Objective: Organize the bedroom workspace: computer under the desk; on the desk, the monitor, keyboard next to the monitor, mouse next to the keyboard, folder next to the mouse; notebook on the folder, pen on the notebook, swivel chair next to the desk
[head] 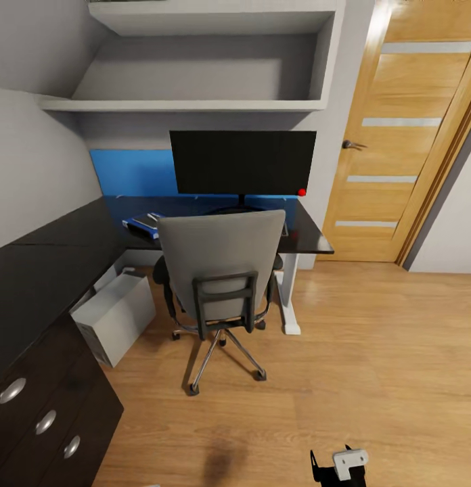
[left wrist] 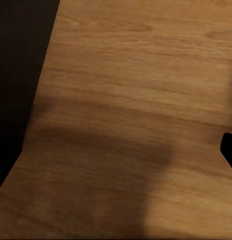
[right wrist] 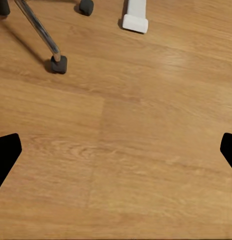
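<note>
Room: and here's the bedroom, light plank floor (head: 371,352), grey walls, a wooden door (head: 398,135) at the right.
Tabletop: the black L-shaped desk (head: 39,270) wraps the left side and the far wall, drawer unit with silver knobs (head: 46,421) nearest the camera.
Swivel chair: grey swivel chair (head: 222,264) is pulled right up to the desk, back turned to us, star base and castors on the floor; it hides part of the desk surface behind it.
Monitor: the monitor (head: 242,162) stands upright on the desk against the blue wall panel (head: 130,172), red dot at its lower right corner.
Computer: pale tower computer (head: 117,314) sits tilted on the floor under the desk's corner, left of the chair.
Folder: a blue folder (head: 142,225) lies on the desk left of the chair back, something small and dark on top, too small to name.
Right arm: low, by the floor at the bottom edge of the head view; right end effector (right wrist: 116,150) fingers spread wide apart over bare planks, a chair castor (right wrist: 58,64) and the white desk foot (right wrist: 134,17) ahead.
Left arm: left end effector (left wrist: 228,150), both dark fingertips showing over the floor, spread wide apart.
</note>
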`<state>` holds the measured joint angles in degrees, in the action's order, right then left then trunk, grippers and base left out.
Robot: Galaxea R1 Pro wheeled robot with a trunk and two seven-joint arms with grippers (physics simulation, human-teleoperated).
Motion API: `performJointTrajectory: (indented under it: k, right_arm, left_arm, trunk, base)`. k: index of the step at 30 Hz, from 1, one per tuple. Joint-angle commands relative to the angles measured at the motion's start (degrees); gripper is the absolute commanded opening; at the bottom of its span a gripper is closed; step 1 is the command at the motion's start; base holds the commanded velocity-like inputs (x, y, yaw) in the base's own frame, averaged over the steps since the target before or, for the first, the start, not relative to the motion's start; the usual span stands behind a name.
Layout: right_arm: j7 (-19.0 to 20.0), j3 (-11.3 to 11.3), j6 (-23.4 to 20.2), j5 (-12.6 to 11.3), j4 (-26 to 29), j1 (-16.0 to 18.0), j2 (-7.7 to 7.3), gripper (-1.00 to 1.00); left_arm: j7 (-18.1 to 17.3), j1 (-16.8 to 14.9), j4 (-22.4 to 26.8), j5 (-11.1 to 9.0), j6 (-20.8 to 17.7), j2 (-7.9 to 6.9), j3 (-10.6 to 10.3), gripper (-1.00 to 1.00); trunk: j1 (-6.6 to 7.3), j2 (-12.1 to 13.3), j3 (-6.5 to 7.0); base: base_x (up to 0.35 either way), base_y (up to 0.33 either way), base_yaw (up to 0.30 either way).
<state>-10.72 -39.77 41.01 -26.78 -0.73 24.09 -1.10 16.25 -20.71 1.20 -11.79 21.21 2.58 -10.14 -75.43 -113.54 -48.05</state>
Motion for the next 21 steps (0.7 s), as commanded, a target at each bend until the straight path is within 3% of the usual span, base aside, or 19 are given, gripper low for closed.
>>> performJointTrajectory:
  k: [1,21]
  right_arm:
    - [-0.3,-0.47,0.07,-0.09,-0.1,0.0,-0.02,1.0]
    - [-0.27,-0.48,-0.23,-0.01,-0.59,-0.62,0.04,1.0]
  left_arm:
    - [0.23,-0.03,-0.05,-0.5,0.16,0.0,-0.5,1.0]
    - [0.61,0.05,-0.06,-0.43,0.05,-0.18,-0.5,1.0]
  trunk:
    - [0.23,0.39,0.14]
    - [4.63,8.42,3.73]
  base:
    - [0.0,0.0,0.0]
    - [0.0,0.0,0.0]
